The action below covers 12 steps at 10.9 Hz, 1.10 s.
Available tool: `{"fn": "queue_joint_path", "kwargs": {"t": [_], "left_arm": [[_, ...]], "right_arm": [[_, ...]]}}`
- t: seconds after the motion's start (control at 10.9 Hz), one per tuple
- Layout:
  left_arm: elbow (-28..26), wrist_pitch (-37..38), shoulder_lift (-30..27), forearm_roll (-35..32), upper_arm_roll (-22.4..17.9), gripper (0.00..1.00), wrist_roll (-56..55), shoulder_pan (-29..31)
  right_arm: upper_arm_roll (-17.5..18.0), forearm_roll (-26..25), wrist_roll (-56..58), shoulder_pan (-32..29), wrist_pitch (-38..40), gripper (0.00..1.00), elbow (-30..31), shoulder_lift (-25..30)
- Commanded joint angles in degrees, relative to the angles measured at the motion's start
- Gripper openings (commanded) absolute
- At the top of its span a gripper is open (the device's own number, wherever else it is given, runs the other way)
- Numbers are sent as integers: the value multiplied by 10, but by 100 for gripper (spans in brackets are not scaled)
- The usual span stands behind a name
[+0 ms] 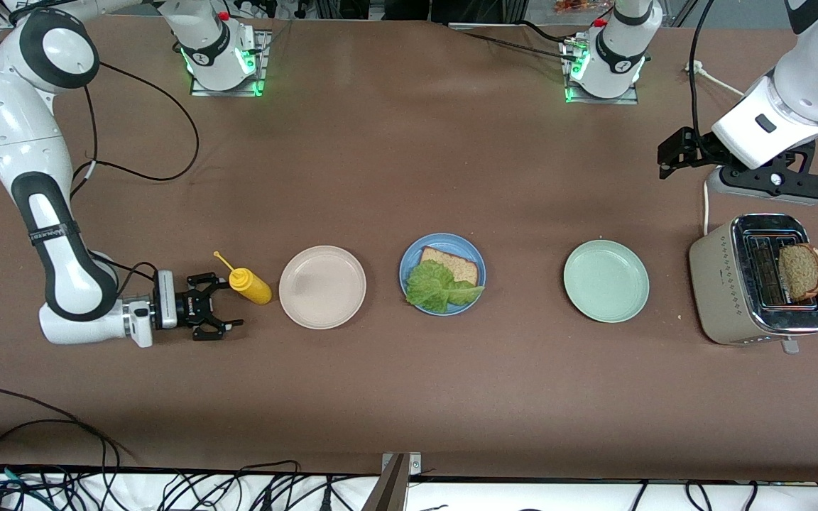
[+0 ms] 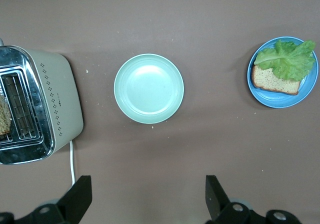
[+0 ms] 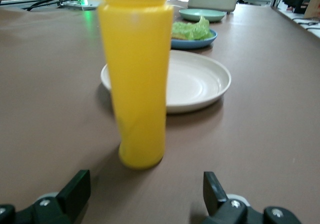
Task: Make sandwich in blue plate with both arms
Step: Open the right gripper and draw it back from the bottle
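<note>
Bottom slice [image 1: 451,264] and lettuce [image 1: 441,286] already on blue plate [image 1: 475,261], mid-table; top slice [image 1: 801,271] still in toaster [image 1: 721,284] at left arm's end. Right gripper [image 1: 219,307] spread wide, empty, just beside mustard bottle [image 1: 249,285]. Left gripper [image 2: 147,196] also spread, empty, over the table near green plate [image 2: 148,88].
</note>
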<state>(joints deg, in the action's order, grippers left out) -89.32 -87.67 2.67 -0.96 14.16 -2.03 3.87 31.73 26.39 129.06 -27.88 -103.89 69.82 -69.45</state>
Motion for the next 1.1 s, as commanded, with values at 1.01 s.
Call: {"fn": "queue_joint_path", "kwargs": {"t": [1.01], "left_arm": [[7,8,0,4,-1,100,-4,0]], "right_arm": [[-151,-34,-403,71,70,100,71,294]]}}
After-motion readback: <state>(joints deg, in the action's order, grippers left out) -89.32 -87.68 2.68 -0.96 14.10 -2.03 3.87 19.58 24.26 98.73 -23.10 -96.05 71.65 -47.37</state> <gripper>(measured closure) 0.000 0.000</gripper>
